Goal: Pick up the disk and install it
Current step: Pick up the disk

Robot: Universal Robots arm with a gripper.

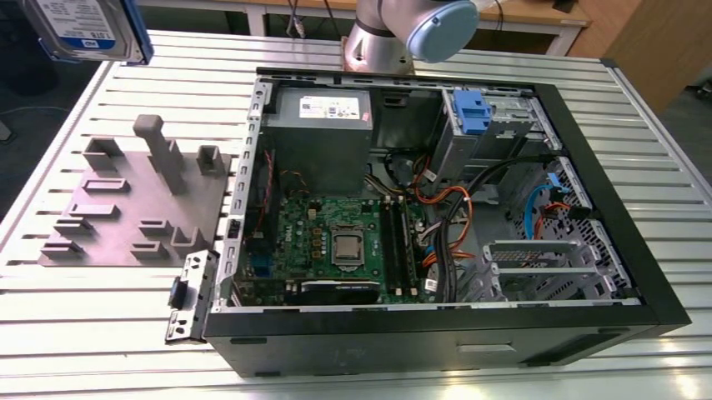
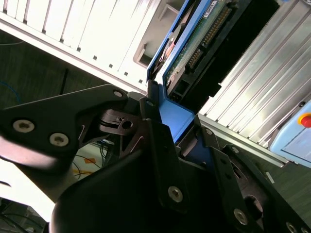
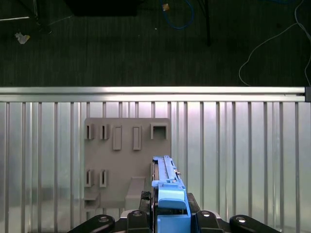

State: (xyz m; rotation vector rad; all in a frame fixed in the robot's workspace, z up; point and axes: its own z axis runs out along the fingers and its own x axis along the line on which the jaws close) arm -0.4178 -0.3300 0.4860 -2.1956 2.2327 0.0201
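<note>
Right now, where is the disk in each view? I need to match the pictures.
Exterior view: the disk hangs in the upper corner at the exterior view's left, above the slatted table.
Second wrist view: the disk is edge-on, its blue bracket clamped between the fingers.
First wrist view: the disk is edge-on over the grey fixture plate.
Shared landmark: the slatted table.

The disk (image 1: 80,27), a flat silver drive with a white-and-blue label framed by a blue plastic bracket, is held raised above the desk (image 1: 89,333) at the exterior view's far left. It is gripped edge-on at one bracket end by the hand (image 2: 171,127).
</note>
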